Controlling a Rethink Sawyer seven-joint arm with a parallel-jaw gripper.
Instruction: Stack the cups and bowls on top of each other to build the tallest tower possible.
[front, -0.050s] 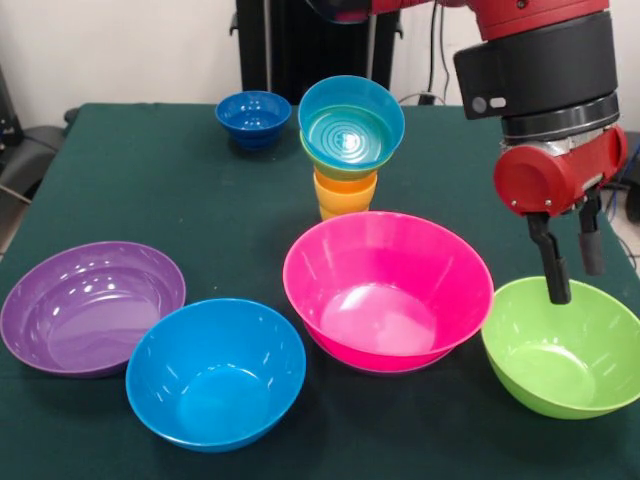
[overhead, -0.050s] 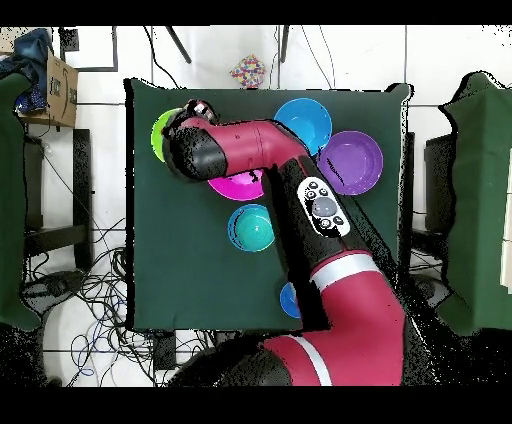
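Tool (front, -0.050s: 568, 258) hangs unclenched, fingers spread, over the near side of the large green bowl (front, -0.050s: 565, 348), gripping nothing. Tower (front, -0.050s: 349, 150) of 2 cups and 2 small bowls stands behind the pink bowl (front, -0.050s: 388, 290); capping it with a wide bowl risks toppling it.

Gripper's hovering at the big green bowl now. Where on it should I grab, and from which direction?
Take the large green bowl by its rim, coming straight down from above. It sits upright and open, too wide to span, so one finger should go inside the wall and one outside. The gripper hangs open over the near side, which looks the handiest spot.
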